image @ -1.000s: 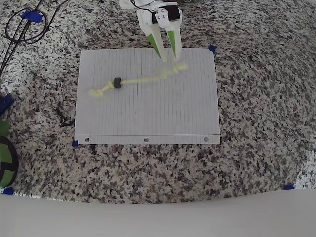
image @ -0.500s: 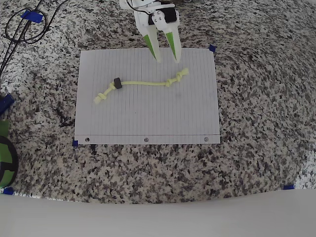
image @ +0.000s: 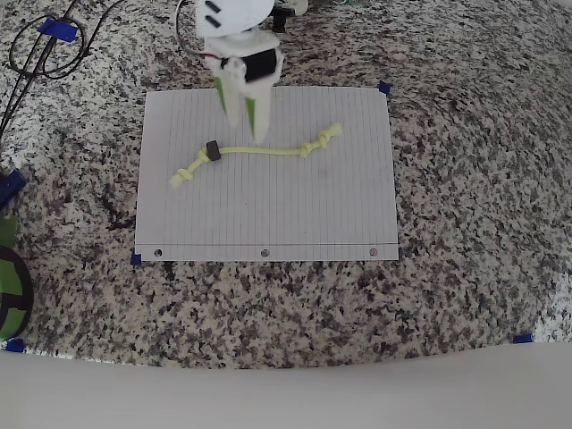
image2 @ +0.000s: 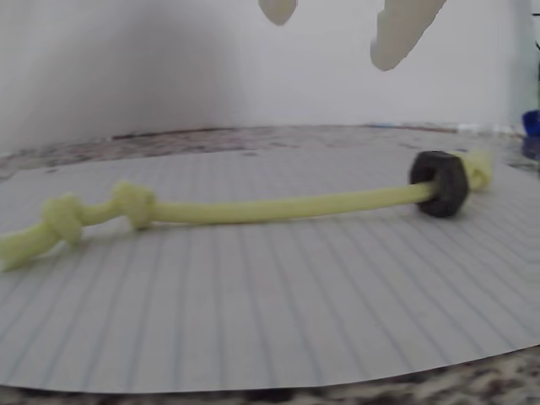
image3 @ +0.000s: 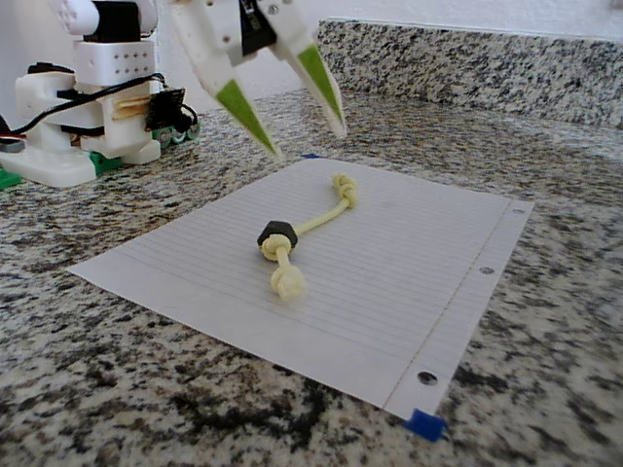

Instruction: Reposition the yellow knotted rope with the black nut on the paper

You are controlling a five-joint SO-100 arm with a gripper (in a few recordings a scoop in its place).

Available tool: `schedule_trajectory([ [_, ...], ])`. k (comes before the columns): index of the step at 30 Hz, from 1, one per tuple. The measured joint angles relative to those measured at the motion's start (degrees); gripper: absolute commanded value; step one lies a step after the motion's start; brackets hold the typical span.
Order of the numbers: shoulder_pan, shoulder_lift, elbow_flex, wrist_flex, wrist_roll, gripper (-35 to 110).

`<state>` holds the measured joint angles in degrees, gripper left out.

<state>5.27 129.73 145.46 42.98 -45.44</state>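
On speckled granite counter (image: 465, 179), paper (image: 268, 214).

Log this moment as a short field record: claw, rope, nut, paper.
claw: open, raised above the paper, holding nothing
yellow knotted rope: lying flat across the paper, knots at both ends, free of the claw
black nut: threaded on the rope, close to its left-hand knot in the overhead view
paper: lined sheet flat on the granite counter, punched holes along its near edge
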Motion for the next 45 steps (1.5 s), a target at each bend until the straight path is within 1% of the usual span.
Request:
schedule_trajectory([
  [8, 6.7, -21.9, -19.8, 1.9, 2.2, 52],
  [14, 8.9, -31.6, -24.9, 3.3, 11.7, 49],
  [18, 9.8, -34.5, -26.8, 3.5, 16.5, 48],
  [23, 11.5, -36.8, -28.7, 3.5, 18.9, 47],
  [26, 12.2, -37.9, -28.8, 3.5, 19.4, 44],
  [31, 12.9, -39.4, -28.8, 3.3, 19.7, 44],
  [40, 13.3, -43.6, -29.1, -1.2, 20.0, 44],
  [45, 12.7, -44.6, -29.9, -1.6, 19.7, 36],
])
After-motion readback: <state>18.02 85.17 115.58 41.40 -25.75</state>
